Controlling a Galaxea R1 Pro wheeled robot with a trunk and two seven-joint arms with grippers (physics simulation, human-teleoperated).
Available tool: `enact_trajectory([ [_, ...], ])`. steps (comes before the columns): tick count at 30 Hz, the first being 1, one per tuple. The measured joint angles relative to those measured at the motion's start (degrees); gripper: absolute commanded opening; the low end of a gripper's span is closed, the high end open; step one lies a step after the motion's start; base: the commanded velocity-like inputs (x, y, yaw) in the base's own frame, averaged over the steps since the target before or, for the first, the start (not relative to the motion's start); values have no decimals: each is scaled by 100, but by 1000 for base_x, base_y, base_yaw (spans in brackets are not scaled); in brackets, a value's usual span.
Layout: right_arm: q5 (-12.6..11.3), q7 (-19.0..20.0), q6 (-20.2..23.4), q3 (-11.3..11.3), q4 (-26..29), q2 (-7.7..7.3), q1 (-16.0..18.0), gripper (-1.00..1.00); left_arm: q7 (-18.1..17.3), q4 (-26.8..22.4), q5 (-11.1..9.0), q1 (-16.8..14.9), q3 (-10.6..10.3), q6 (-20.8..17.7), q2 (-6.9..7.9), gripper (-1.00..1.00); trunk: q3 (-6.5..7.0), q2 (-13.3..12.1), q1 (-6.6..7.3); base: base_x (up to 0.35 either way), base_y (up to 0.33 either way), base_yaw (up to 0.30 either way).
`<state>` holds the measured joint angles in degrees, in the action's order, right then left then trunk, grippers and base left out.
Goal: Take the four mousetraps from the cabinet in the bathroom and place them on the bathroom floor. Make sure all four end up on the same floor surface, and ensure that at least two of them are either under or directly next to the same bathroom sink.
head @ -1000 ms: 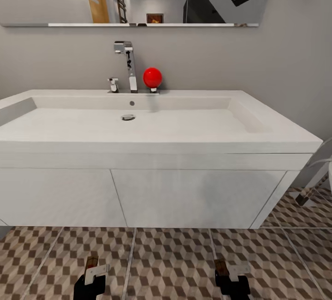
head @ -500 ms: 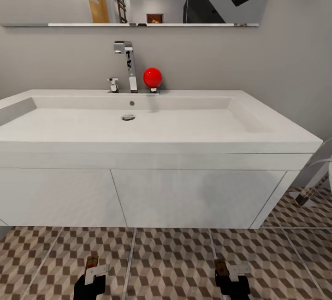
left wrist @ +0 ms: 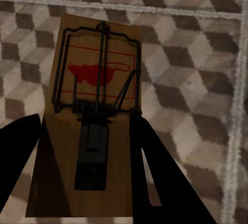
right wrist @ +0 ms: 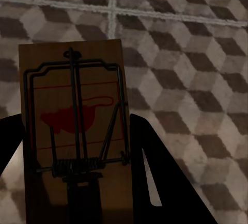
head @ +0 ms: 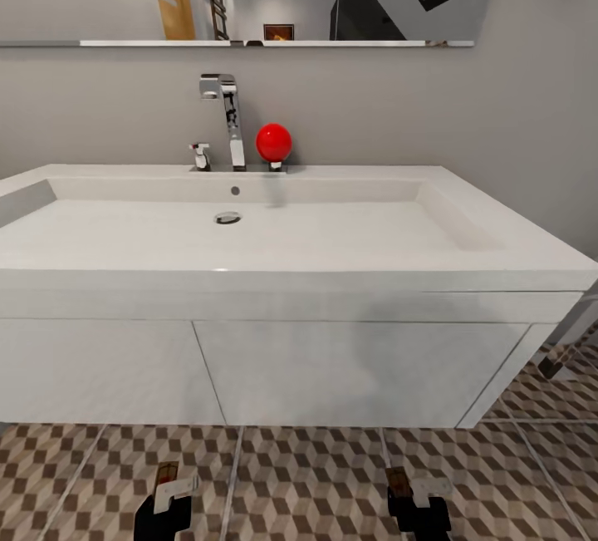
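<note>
Two mousetraps [left wrist: 95, 115] [right wrist: 75, 131] held by end effectors, empty bathroom sink [head: 332, 233]

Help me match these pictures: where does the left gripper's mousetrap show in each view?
Head view: mousetrap at the bottom edge, left of centre, in the left gripper.
Left wrist view: it lies mid-picture, between the dark fingers.
Right wrist view: another mousetrap is there.
Shared landmark: the cube-patterned floor.
</note>
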<state>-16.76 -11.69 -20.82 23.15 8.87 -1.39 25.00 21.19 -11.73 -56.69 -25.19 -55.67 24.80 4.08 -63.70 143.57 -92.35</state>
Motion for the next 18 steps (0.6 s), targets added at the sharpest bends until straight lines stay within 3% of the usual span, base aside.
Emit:
enact_trajectory([
  [6, 0, 0, 0, 0, 0, 0, 3, -100, 0, -2, 2, -1, 0, -6, 3, -100, 0, 0, 1, 151, 0, 0],
  [18, 0, 0, -1, 0, 0, 0, 3, -100, 0, 0, 2, -1, 0, -8, 0, -100, 0, 0, 0, 9, 0, 0],
])
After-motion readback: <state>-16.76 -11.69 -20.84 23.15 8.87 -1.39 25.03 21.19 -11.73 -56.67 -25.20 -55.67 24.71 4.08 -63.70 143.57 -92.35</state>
